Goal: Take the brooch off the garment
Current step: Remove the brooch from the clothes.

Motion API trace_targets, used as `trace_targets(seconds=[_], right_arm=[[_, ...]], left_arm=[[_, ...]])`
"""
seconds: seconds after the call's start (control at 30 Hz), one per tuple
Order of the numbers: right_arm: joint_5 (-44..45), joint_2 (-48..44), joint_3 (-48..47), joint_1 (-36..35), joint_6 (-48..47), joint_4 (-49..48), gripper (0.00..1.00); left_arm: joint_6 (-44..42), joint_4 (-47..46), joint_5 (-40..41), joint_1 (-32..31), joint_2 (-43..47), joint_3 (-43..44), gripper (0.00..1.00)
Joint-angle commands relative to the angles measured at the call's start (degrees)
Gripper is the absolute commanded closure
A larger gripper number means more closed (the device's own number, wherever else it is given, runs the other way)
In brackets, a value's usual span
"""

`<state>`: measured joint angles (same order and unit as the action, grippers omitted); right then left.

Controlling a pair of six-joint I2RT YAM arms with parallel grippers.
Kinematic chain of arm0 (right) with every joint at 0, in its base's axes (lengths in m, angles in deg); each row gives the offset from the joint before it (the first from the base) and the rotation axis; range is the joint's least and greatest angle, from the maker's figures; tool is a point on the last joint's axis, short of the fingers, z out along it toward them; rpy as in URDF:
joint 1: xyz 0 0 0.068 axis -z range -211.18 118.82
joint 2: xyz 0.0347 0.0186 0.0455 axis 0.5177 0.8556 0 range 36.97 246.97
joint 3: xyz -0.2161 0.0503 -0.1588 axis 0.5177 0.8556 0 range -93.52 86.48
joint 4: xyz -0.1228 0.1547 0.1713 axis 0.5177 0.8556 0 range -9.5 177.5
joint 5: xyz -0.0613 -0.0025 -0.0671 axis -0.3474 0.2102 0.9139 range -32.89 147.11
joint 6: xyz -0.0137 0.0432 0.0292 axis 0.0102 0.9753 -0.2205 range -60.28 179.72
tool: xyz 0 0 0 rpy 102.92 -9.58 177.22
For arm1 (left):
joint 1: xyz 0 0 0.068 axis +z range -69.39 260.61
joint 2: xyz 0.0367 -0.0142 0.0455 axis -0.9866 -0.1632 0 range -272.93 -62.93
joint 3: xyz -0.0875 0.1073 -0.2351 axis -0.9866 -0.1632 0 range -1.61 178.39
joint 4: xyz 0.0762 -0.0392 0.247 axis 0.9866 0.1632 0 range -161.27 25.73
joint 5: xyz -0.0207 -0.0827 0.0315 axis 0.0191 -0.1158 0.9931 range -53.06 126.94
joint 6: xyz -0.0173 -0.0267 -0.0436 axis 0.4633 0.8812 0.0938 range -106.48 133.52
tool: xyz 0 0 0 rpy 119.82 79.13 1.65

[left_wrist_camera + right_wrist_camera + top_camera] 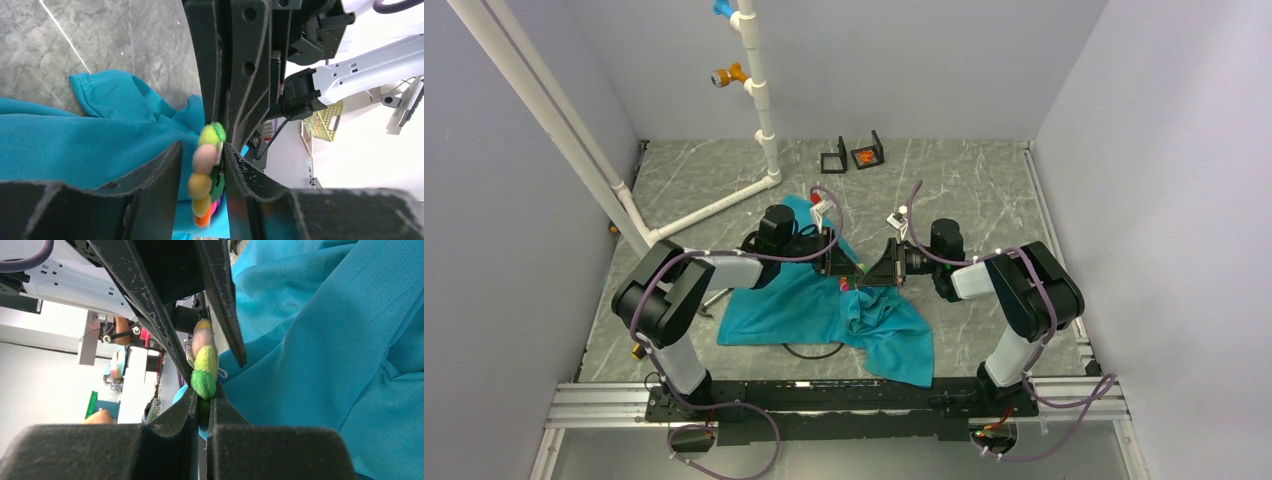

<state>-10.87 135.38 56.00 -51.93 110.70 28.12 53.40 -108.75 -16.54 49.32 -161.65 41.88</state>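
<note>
Teal cloth of the garment (809, 310) lies rumpled mid-table (964, 190), spreading toward 6 and 7 o'clock from where your two grippers meet nose to nose. You have the brooch (206, 175) between them, just above the cloth. It is a ring of pom-poms with its green side toward 3 o'clock. Your right gripper (202, 402) is pinched tight on that green side. Your left gripper (202, 146) is about a third open and straddles the ring; one finger (240, 170) touches it and a slim gap shows at the other. At 12 o'clock stand two small black frames (834, 160), and one holds an orange piece (863, 156). A white pipe rack (759, 90) rises at 11 o'clock. A black cable (814, 352) loops out from under the cloth's near edge.
</note>
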Motion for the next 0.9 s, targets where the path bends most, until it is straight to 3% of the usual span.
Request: trace_targets(seconds=[0.0,0.2,0.4,0.5,0.67,0.87], right_arm=[[0.07,-2.94,-1.99,-0.75,-4.14,1.83,1.0],[0.07,-2.29,-2.13,-0.71,-4.23,2.09,1.0],[0.64,-2.17,-2.13,-0.31,-3.93,2.31,1.0],[1.21,-2.01,-1.81,0.29,-2.77,1.46,1.0],[2.26,-2.14,-1.21,0.98,0.62,-1.28,1.0],[3.67,-2.21,-1.29,0.98,1.44,-1.26,1.0]], left_arm=[[-1.1,2.53,2.44,-1.03,-0.76,2.94,0.58],[1.62,-0.82,0.24,-0.75,-1.2,3.07,0.52],[6.71,-10.7,-0.79,2.07,2.01,-0.49,0.5],[2.65,-5.9,1.05,3.21,5.77,-2.13,0.51],[-6.59,11.82,3.55,3.25,9.36,-1.5,0.53],[-6.43,14.33,1.62,2.29,9.61,-0.95,0.54]])
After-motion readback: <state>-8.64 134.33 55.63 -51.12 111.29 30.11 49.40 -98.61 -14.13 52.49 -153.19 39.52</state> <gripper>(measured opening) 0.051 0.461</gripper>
